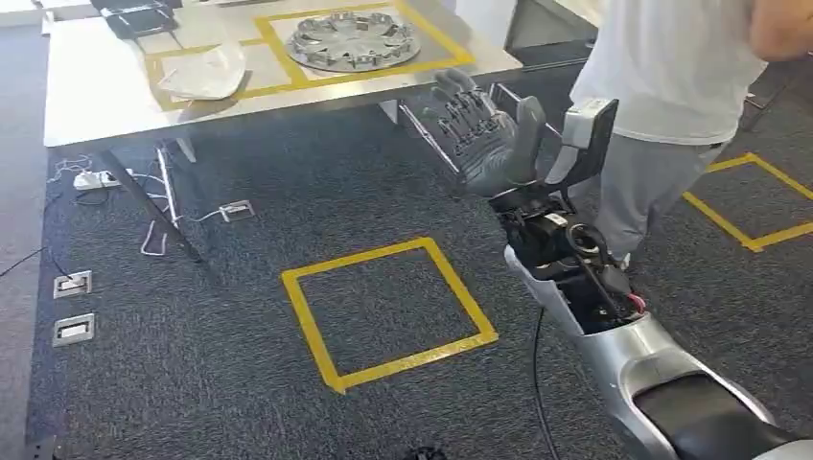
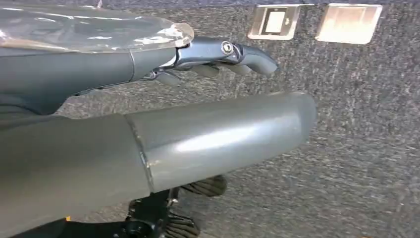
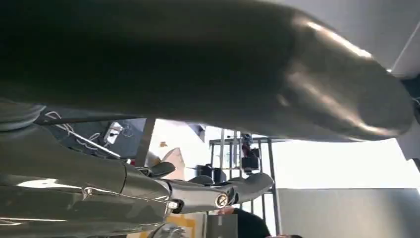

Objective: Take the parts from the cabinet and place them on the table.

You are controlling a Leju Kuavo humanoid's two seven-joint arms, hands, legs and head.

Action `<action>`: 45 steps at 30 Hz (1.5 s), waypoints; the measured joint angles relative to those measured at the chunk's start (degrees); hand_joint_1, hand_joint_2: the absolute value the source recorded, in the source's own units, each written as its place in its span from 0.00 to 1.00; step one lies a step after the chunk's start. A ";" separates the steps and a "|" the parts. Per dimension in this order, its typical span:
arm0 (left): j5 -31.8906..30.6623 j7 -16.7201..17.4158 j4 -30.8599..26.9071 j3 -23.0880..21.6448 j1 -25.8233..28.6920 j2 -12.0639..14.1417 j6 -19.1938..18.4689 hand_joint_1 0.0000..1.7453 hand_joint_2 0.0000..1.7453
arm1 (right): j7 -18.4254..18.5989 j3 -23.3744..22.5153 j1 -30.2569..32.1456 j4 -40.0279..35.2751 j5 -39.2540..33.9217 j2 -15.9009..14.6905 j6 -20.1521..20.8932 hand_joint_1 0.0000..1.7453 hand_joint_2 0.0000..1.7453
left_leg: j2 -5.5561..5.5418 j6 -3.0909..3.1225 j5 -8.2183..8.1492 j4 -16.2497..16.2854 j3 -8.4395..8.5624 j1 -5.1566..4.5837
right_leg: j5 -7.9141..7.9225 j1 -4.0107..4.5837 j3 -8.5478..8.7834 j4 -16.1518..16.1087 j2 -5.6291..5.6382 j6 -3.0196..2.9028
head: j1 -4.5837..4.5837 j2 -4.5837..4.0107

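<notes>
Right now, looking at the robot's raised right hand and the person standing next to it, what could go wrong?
1. The right hand is raised, open and empty, close to the person; a swing of that arm could strike them.
2. The wheel cover and the white part already lie near the table edge; a reach over it might knock them.
3. Loose cables on the floor could catch a foot.

Head view looks down from high at the carpet [image 1: 192,316] and bench [image 1: 96,86]. Wrist views sit close behind each hand; the left faces that carpet.
</notes>
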 joint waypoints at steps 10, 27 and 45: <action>-0.15 -0.15 0.00 0.02 -0.13 0.15 0.00 0.00 0.00 | 0.04 -0.61 -0.18 -0.48 0.35 -0.04 -0.26 0.00 0.00 | 0.09 -2.47 -3.22 5.80 -3.35 -0.30 | 5.75 0.21 8.62 -17.48 -0.78 -3.42 | -0.76 0.00; -0.02 -1.62 0.00 0.02 0.93 0.35 -0.37 0.00 0.00 | 0.70 -1.53 2.97 -2.54 1.27 -0.72 -0.17 0.00 0.00 | -0.47 0.15 0.65 -0.05 -0.60 0.01 | -1.65 0.21 0.40 -2.23 0.32 -0.54 | -0.20 0.00; -1.44 -4.37 0.00 0.02 1.77 0.37 -3.69 0.00 0.00 | 3.98 -5.27 8.23 -9.11 0.98 -2.60 -1.09 0.00 0.00 | -0.54 -2.64 -7.19 19.26 -9.92 -0.01 | 5.32 0.14 8.30 -16.83 0.86 -3.11 | -1.01 0.00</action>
